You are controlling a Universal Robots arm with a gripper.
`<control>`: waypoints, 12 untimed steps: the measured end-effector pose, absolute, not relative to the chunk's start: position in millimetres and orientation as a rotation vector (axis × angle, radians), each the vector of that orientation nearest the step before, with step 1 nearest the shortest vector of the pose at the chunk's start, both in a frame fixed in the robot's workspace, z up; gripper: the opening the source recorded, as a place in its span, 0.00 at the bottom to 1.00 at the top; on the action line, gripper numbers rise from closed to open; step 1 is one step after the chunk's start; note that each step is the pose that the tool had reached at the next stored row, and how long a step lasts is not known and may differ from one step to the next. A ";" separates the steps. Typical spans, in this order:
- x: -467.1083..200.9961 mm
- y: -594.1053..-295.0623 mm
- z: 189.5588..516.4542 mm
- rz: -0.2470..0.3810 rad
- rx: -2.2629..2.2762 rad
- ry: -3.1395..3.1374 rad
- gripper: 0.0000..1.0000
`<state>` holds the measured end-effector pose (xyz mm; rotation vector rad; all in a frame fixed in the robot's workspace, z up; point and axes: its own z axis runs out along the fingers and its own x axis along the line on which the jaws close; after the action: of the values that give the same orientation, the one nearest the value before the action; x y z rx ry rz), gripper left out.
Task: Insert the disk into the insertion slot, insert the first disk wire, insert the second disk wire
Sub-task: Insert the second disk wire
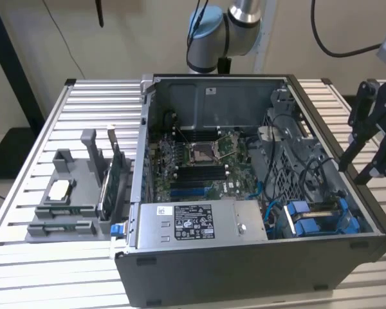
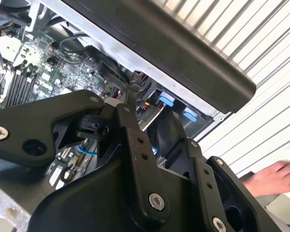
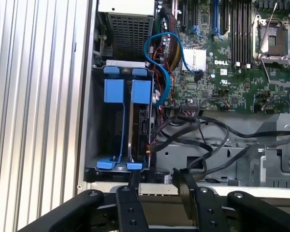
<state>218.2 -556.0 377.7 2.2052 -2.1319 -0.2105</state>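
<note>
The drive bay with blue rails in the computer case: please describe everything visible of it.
The insertion slot is a grey metal bay in a corner of the open computer case, beside the motherboard. Two broad blue plastic rails lie side by side in it, with small blue tabs at the other end. A blue cable loops beside it. The open end effector hangs near the tabs.

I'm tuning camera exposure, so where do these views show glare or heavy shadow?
Exterior view: the slatted table is washed pale, while the front of the computer case is dark. First wrist view: the table slats glare near white and the pincer is a black silhouette. Second wrist view: the case rim lies in shadow against bright slats.
</note>
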 end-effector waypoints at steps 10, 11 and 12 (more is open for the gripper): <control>218.5 -543.2 378.0 -0.211 2.205 -2.132 0.45; 218.5 -542.2 378.1 -0.210 2.205 -2.132 0.45; 218.5 -541.5 378.1 -0.211 2.205 -2.132 0.45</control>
<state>218.5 -541.5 378.1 2.2054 -2.1318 -0.2106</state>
